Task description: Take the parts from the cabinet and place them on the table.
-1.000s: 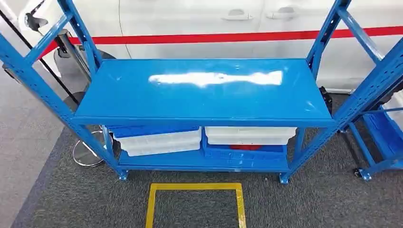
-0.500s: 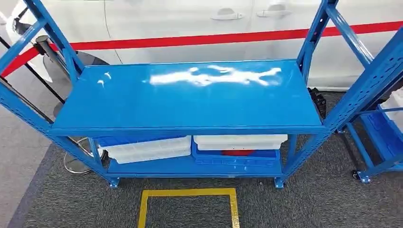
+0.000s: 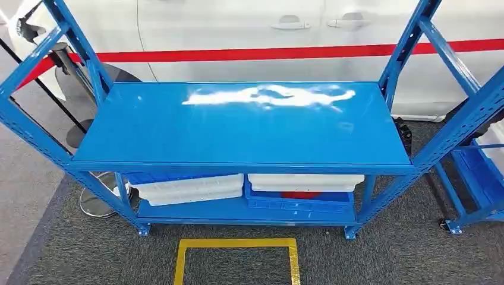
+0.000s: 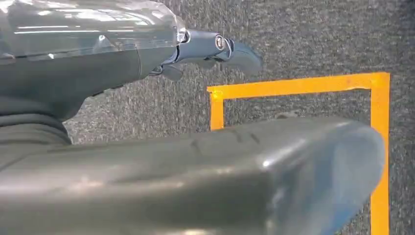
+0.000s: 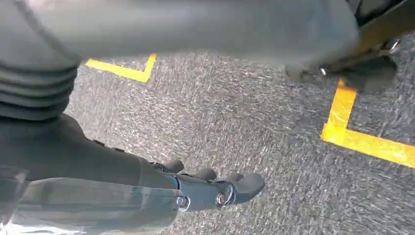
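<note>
Blue cabinet, white bins below, contents unclear

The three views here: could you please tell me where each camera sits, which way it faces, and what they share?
Head view: high on the body, facing forward and down at the blue rack, bins on its lower shelf, a white car behind.
Left wrist view: behind the hanging left hand, facing the carpet.
Right wrist view: behind the right hand, also facing the carpet.
Shared: all three show the yellow tape on grey carpet.
</note>
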You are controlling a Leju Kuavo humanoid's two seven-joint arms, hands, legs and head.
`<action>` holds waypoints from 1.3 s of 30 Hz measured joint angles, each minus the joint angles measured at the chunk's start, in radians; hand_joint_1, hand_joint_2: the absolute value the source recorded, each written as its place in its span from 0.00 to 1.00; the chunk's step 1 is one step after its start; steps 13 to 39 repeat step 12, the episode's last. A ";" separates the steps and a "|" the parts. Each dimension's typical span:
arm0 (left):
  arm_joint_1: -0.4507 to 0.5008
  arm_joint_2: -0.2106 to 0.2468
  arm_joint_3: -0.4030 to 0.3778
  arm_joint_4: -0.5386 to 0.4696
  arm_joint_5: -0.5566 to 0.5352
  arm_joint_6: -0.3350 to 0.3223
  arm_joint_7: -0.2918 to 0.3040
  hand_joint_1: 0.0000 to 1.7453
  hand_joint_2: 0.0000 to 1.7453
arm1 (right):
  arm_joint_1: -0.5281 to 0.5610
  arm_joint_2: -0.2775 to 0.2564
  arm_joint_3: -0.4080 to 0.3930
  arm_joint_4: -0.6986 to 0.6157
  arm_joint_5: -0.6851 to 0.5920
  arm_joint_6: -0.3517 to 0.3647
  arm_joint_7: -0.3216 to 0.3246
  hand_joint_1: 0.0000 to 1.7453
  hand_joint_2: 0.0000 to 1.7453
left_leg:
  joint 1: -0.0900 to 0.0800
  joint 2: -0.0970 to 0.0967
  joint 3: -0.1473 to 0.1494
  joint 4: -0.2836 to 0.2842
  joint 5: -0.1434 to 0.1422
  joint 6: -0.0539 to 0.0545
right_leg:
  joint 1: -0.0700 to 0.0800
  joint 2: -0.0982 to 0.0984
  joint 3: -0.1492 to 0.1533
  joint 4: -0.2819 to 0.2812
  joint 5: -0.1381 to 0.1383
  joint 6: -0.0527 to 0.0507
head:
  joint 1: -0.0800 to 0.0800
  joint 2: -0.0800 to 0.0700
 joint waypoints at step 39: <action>-0.001 -0.007 0.017 -0.002 -0.023 0.009 0.023 0.00 1.00 | -0.002 0.004 -0.030 -0.003 0.017 -0.004 0.005 0.00 0.00 | -0.009 -0.004 0.008 -0.006 -0.008 -0.014 | 0.010 0.005 0.011 -0.024 0.005 -0.054 | -0.003 0.000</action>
